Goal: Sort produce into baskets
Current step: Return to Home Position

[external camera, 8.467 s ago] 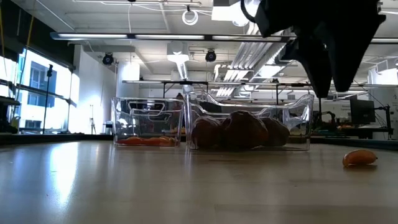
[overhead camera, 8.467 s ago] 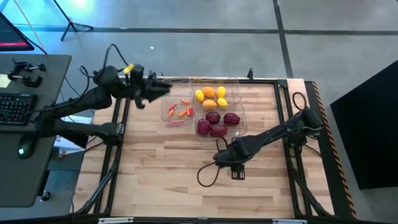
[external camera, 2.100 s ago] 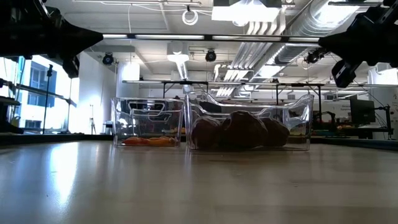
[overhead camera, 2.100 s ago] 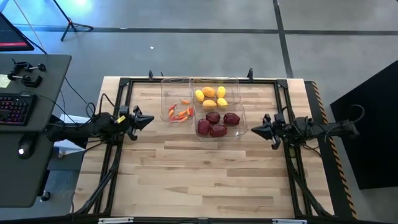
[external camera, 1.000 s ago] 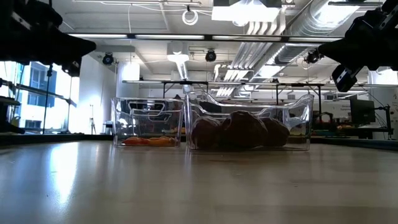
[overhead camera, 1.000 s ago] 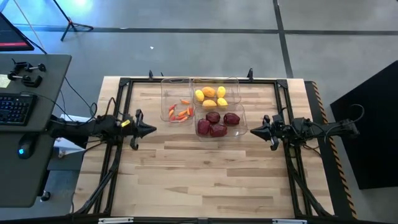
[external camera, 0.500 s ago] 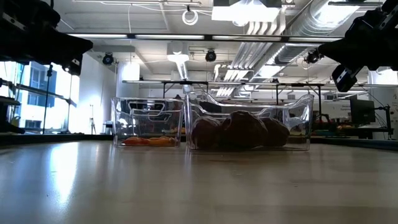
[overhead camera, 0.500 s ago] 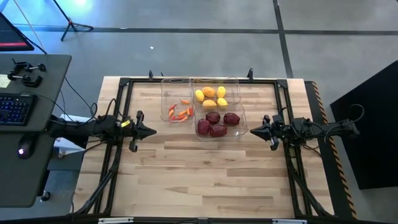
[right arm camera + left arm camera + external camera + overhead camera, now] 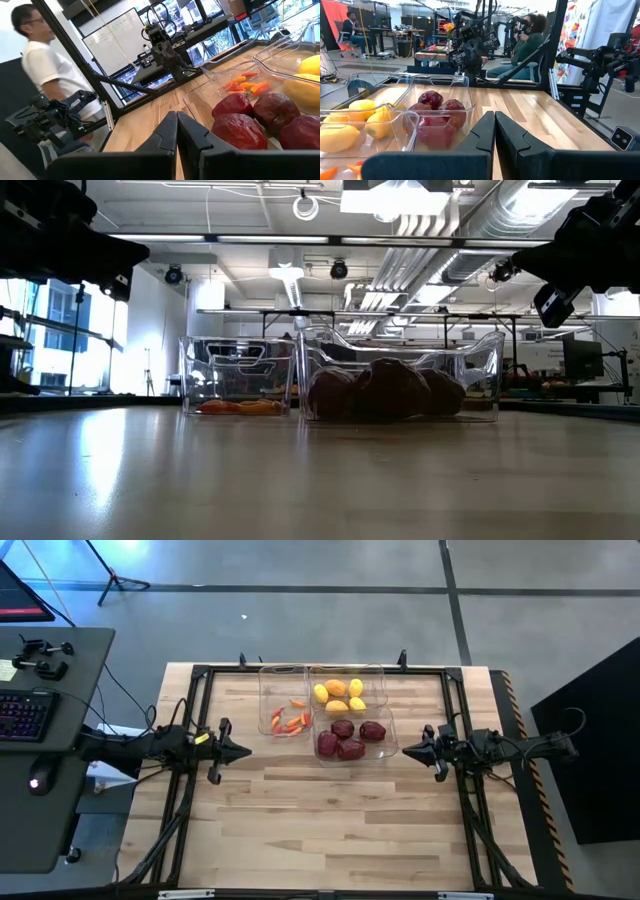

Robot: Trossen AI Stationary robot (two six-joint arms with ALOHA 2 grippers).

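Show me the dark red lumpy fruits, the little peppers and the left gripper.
Dark red lumpy round fruits (image 9: 351, 749): high view, on one fruit of the cluster.
Tiny red and orange peppers (image 9: 293, 723): high view, middle of the pile.
Left gripper (image 9: 246, 751): high view, at its fingertips.

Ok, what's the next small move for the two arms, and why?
Probably just hold parked: left gripper and right gripper sit shut at the sides of the wooden table, and the red-orange peppers, yellow rounded fruits and dark red rounds lie in clear plastic bins.
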